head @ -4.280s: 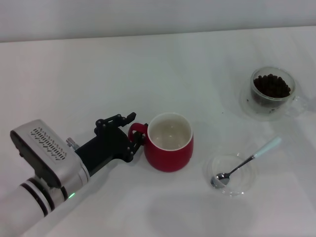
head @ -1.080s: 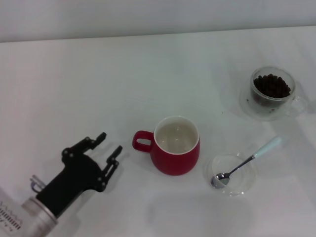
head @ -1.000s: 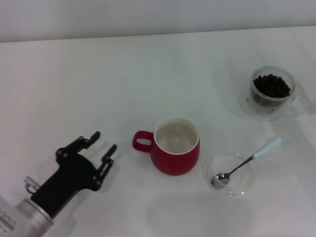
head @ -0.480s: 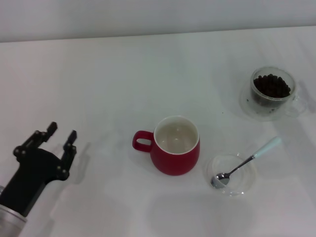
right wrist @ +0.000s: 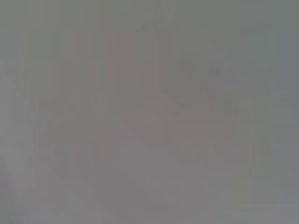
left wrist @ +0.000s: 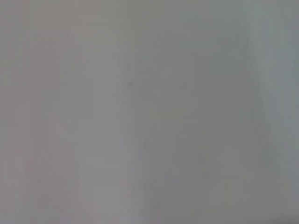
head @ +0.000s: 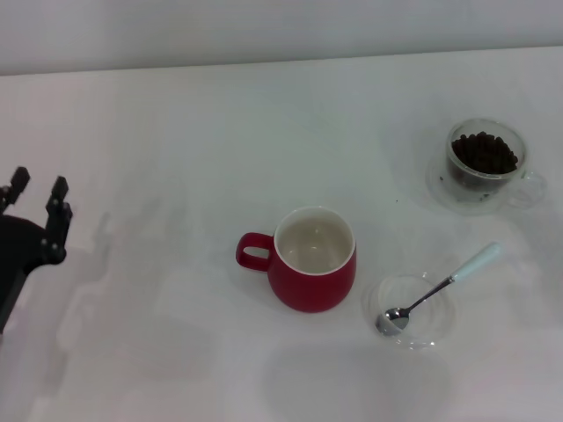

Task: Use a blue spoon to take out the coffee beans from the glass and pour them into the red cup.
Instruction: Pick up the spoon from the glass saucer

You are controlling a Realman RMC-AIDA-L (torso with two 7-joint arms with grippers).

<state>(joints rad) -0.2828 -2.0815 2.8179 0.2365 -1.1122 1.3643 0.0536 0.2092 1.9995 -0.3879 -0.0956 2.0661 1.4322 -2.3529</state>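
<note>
One arm shows: the left gripper (head: pixel 37 195) hovers at the table's (head: pixel 176 132) edge, fingers spread, empty, the red cup (head: pixel 308 259) well to its right

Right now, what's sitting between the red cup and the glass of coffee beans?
Nothing: in the head view, only bare white table lies between the red cup and the glass.

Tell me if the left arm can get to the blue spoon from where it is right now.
Probably not easily. The left gripper sits open at the table's far left edge, while the blue spoon rests in the clear dish on the right, beyond the red cup. The right arm is out of view.
</note>
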